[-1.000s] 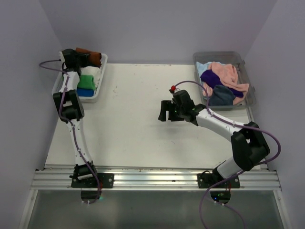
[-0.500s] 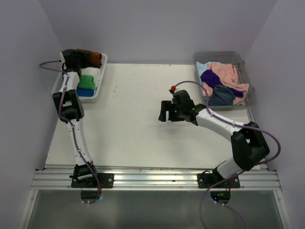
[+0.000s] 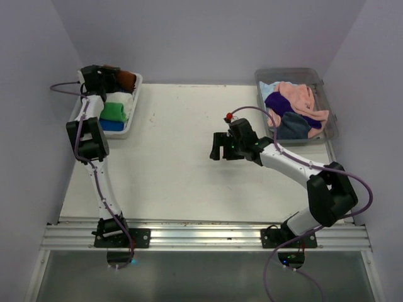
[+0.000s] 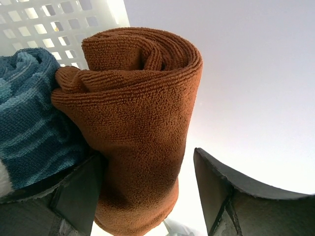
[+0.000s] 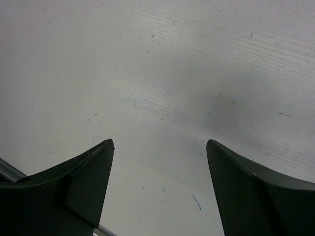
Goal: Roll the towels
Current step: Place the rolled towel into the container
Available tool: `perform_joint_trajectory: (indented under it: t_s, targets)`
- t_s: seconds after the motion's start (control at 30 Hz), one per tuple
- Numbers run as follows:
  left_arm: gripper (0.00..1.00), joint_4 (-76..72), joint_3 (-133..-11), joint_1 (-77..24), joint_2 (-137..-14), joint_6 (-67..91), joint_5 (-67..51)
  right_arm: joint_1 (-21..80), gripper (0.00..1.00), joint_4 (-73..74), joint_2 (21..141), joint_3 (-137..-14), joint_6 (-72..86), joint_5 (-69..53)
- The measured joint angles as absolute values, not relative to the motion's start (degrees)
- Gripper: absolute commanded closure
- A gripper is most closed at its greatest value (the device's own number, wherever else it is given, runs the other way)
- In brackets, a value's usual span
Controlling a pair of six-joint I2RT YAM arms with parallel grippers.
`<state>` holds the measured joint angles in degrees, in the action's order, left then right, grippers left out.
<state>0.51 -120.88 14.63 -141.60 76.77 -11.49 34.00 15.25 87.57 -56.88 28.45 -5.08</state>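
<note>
Tabletop point(image 3: 170, 163), upper left: rust-brown roll point(image 4: 138, 113) is judged deposited, left gripper point(image 4: 147, 189) parted around it. Right gripper point(image 5: 160, 184) is spread wide, empty. Loose towels point(image 3: 295, 104) are to be fetched next.

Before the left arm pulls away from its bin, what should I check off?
1. Brown roll wound tight: ok.
2. Roll inside left bin: ok.
3. Left gripper open: ok.
4. Left gripper clear of roll: cannot tell; a gap shows on one side only.
5. Right gripper open, empty, over table: ok.
6. Loose towels waiting in right bin: ok.
</note>
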Motion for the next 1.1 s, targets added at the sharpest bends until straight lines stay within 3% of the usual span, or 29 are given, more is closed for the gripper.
perform_joint_trajectory:
  t_s: [0.57, 0.87, 1.1]
  targets:
    - [0.26, 0.99, -111.66, 14.98, -134.06, 81.97, -10.11, 34.00, 0.21, 15.31, 86.17, -56.88, 28.40, -5.04]
    - [0.28, 16.58, -122.45, 15.00, -133.67, 81.03, -7.53, 34.00, 0.21, 15.27, 86.17, -56.90, 28.42, -5.08]
    - [0.29, 21.50, -121.82, 15.00, -131.79, 79.90, -6.26, 34.00, 0.21, 15.25, 86.17, -56.90, 28.45, -5.10]
